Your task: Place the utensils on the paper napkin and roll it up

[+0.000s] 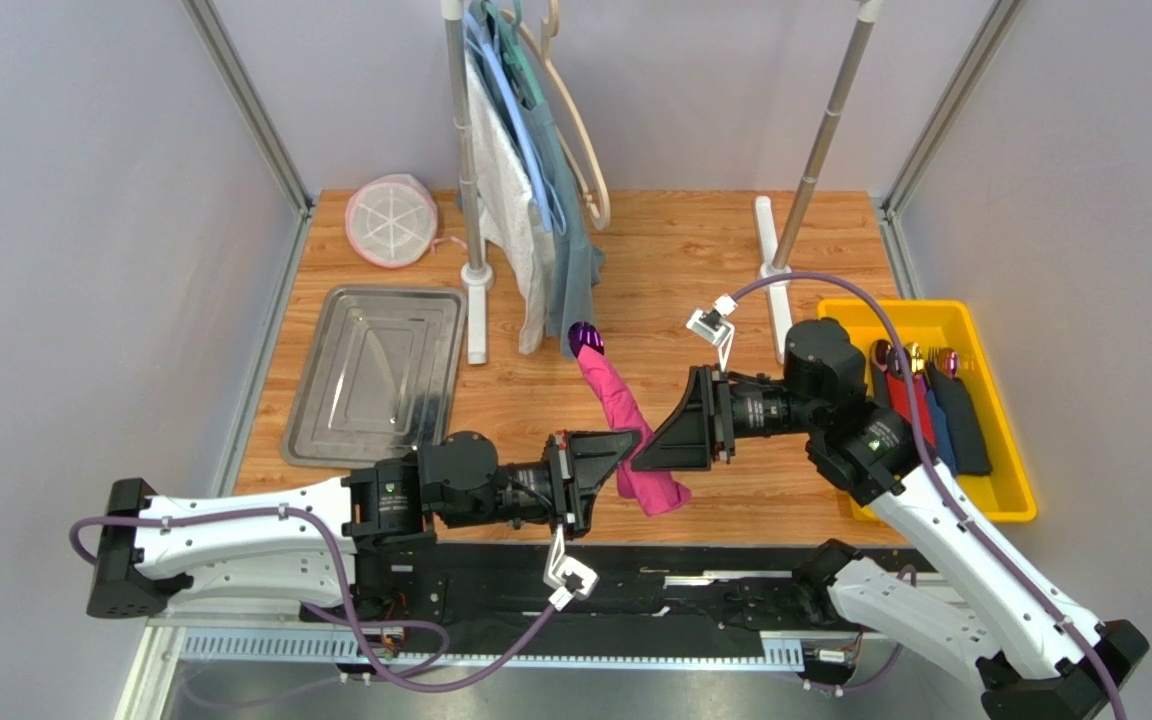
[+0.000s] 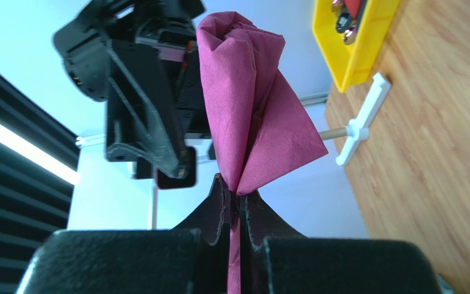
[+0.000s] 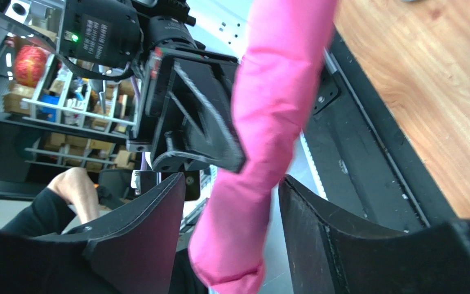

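Observation:
The magenta-pink paper napkin [image 1: 620, 405] is rolled into a slim tube held slanted above the table. A glossy dark-purple utensil tip [image 1: 584, 336] sticks out of its far end; the rest of the utensils are hidden inside. My left gripper [image 1: 624, 450] is shut on the roll near its lower end, its jaws pinching the paper in the left wrist view [image 2: 236, 187]. My right gripper [image 1: 660, 443] is open, its jaws either side of the roll [image 3: 262, 159] without pressing it [image 3: 231, 180].
A yellow bin [image 1: 988, 435] at the right holds a red bundle and a dark blue bundle with utensils. A metal tray [image 1: 372, 375] lies at the left, a round pink-rimmed lid [image 1: 390, 219] behind it. A rack with hanging garments [image 1: 530, 195] and a second stand [image 1: 775, 285] are at the back.

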